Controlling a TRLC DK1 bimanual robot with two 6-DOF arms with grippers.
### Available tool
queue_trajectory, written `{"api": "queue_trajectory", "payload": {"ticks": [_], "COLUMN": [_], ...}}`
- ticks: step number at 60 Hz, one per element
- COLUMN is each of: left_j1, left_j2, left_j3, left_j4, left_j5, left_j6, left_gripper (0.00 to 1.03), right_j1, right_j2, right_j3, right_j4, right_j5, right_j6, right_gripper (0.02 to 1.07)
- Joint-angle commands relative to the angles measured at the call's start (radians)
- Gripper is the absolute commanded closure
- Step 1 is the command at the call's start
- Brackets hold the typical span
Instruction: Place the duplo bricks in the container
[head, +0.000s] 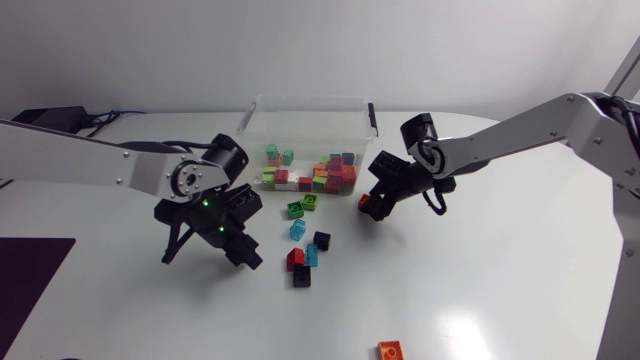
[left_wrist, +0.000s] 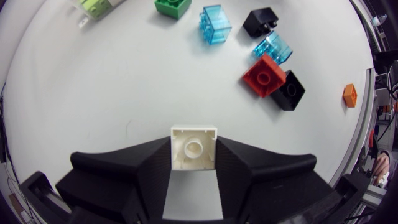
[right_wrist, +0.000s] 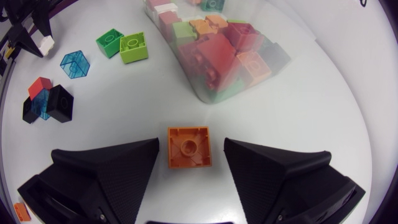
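Note:
My left gripper (left_wrist: 194, 163) is shut on a white duplo brick (left_wrist: 194, 145); both broad fingers press its sides just above the table. In the head view that gripper (head: 240, 245) is left of the loose bricks. My right gripper (right_wrist: 189, 163) stands open around an orange brick (right_wrist: 189, 147) lying on the table, with a gap on each side. In the head view the right gripper (head: 378, 203) is just right of the clear container (head: 310, 99), which holds several coloured bricks.
Loose bricks lie between the grippers: green (head: 295, 209), lime (head: 310, 202), clear blue (head: 297, 229), black (head: 321, 240), red (head: 295, 259) and another black (head: 302, 277). An orange brick (head: 391, 349) lies alone near the front edge. The container wall (right_wrist: 277, 59) is just ahead of the right gripper.

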Motion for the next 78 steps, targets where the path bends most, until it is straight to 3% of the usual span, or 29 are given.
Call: {"api": "queue_trajectory", "payload": {"ticks": [1, 8, 14, 36, 48, 71, 78], "left_j1": [0.002, 0.006, 0.02, 0.092, 0.112, 0.14, 0.14], "left_j2": [-0.057, -0.105, -0.142, -0.159, -0.09, 0.101, 0.174], "left_j3": [0.043, 0.093, 0.146, 0.39, 0.491, 0.577, 0.648], "left_j4": [-0.022, -0.047, -0.055, -0.044, 0.039, 0.202, 0.223], "left_j5": [0.014, 0.022, 0.05, 0.133, 0.151, 0.177, 0.175], "left_j6": [0.021, 0.018, -0.004, -0.084, -0.142, -0.203, -0.214], "left_gripper": [0.79, 0.79, 0.79, 0.79, 0.79, 0.78, 0.73], "right_j1": [-0.001, -0.005, -0.016, -0.013, 0.058, 0.096, 0.107], "right_j2": [0.042, 0.039, -0.011, -0.334, -0.439, -0.282, -0.172], "right_j3": [0.025, 0.03, 0.019, -0.016, 0.063, 0.342, 0.43], "right_j4": [0.009, -0.017, -0.063, -0.204, -0.258, -0.237, -0.235], "right_j5": [-0.023, -0.042, -0.046, -0.046, -0.033, 0.013, 0.039], "right_j6": [-0.026, -0.028, -0.028, 0.029, 0.109, 0.26, 0.279], "right_gripper": [0.62, 0.76, 0.8, 0.81, 0.81, 0.8, 0.79]}}
